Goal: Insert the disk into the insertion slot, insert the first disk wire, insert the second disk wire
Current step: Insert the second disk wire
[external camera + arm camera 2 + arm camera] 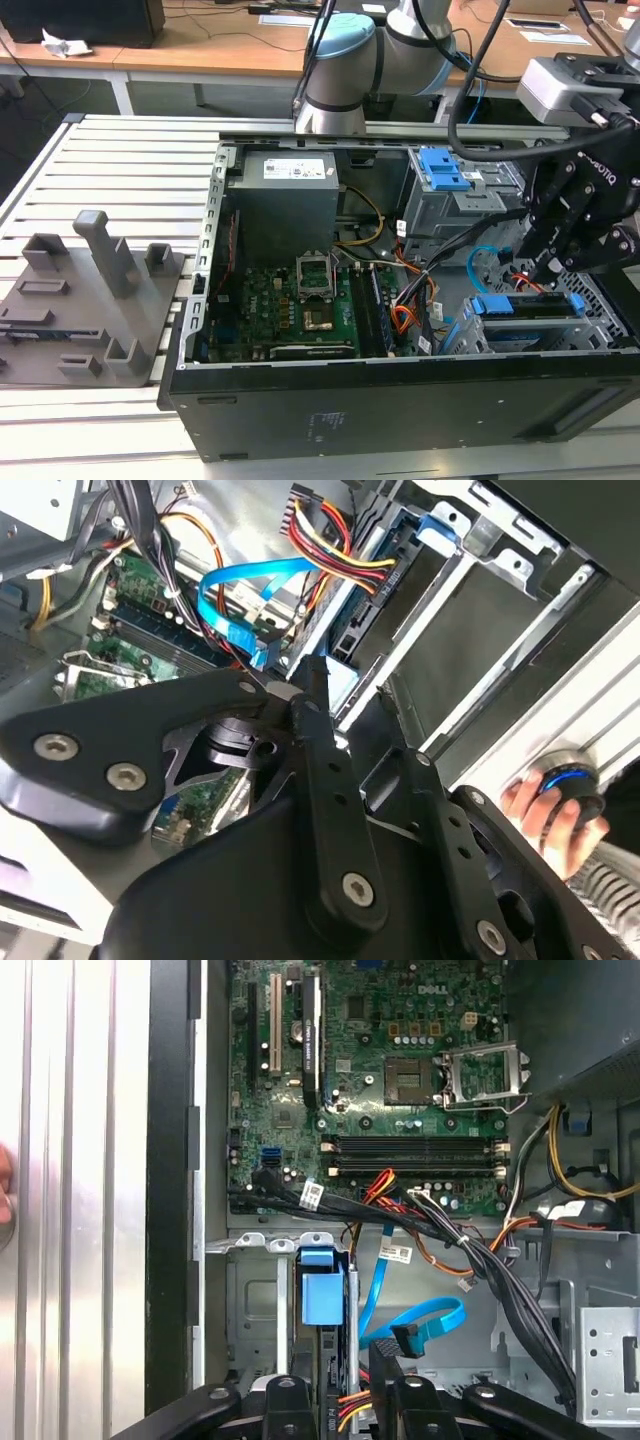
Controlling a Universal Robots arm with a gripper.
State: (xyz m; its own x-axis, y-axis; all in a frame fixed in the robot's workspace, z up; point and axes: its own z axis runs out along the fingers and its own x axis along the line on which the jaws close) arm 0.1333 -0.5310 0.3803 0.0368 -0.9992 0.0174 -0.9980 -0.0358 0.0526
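Observation:
The disk (530, 308), in its bright blue carrier (320, 1300), sits in the grey perforated insertion slot (470, 335) at the case's front corner, on the exterior view's right. My black gripper (535, 268) hangs right over the disk's end. In the first wrist view its fingers (400, 1400) stand a small gap apart around a plug with red, yellow and black wires (350, 1407). That bundle (335, 540) runs to the disk's end. A blue flat cable (420, 1322) lies loose beside it, its black plug (405, 1340) free near one finger.
The open case holds a green motherboard (300, 300), a grey power supply (285, 205) and a taller cage with a blue latch (445, 170). A grey fixture plate (90, 290) lies at the exterior view's left. A person's hand (540, 805) rests on a knob outside the case.

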